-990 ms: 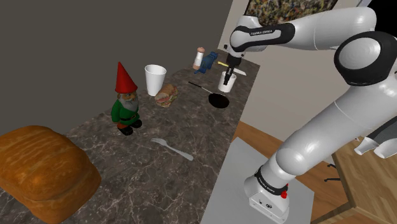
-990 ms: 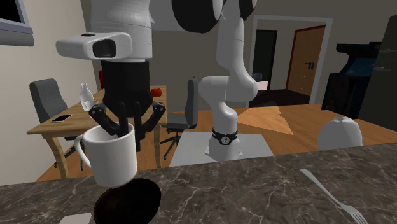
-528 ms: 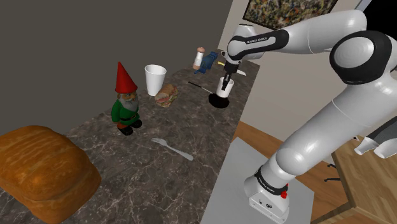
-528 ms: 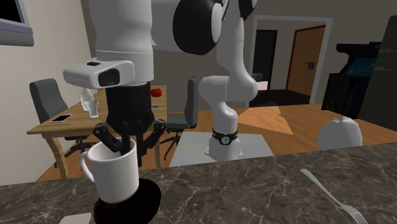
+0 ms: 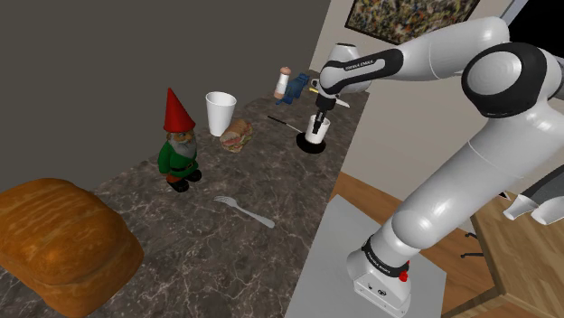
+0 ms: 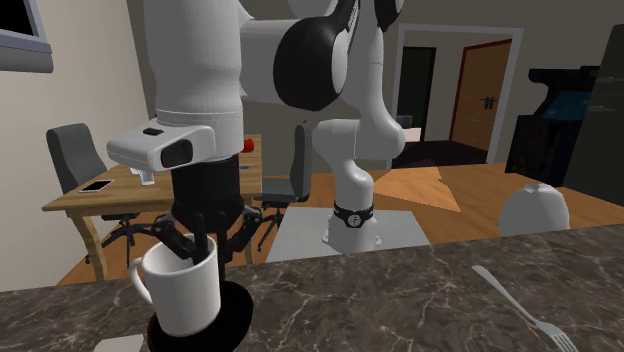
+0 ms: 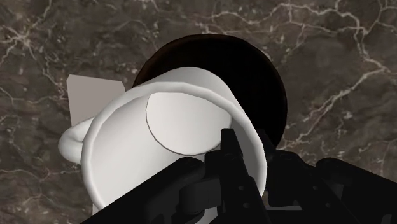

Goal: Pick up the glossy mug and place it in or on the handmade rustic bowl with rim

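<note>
**White mug gripped at the dark bowl**

In the shoulder view, the dark marbled counter (image 5: 271, 185) carries from the left a brown loaf (image 5: 63, 239), a red-hatted gnome (image 5: 179, 144), a fork (image 5: 244, 212), a white cup (image 5: 220, 112) and a sandwich (image 5: 237, 137) just beside it. Further right comes the task's pair, near the counter's edge: the white mug (image 5: 316, 129) stands over the dark bowl (image 5: 312, 145), with the gripper (image 5: 320, 116) coming down on it from above.

In the second exterior view the mug's base sits below the bowl's rim, handle towards that view's left; whether it rests on the bowl's floor cannot be told.

The wrist view shows the grip — the gripper (image 7: 251, 159) is clamped on the mug's wall, one finger inside the cup and the other outside.
</note>
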Robot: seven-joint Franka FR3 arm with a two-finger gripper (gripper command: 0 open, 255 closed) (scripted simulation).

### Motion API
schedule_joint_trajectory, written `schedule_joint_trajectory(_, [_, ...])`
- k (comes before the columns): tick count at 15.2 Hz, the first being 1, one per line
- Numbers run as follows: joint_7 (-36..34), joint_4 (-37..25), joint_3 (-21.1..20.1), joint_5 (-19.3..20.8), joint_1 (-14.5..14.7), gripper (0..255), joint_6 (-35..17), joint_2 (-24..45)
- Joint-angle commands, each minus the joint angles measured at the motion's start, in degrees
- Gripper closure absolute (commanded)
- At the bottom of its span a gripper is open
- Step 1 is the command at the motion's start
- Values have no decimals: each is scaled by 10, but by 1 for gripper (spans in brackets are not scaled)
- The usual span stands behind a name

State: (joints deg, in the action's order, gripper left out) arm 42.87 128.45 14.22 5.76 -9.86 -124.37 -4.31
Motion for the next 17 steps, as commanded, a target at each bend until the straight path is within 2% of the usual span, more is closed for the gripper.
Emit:
schedule_joint_trajectory(1, [0, 0, 0, 0, 0, 255, -1, 0])
schedule_joint_trajectory(4, [0, 0, 0, 0, 0, 255, -1, 0])
schedule_joint_trajectory(5, [0, 0, 0, 0, 0, 0, -1, 0])
schedule_joint_trajectory(10, [0, 0, 0, 0, 0, 0, -1, 0])
schedule_joint_trajectory(14, [-3, -44, -5, 3, 3, 0, 73, -29])
schedule_joint_trajectory(17, [-3, -44, -5, 3, 3, 0, 73, -29])
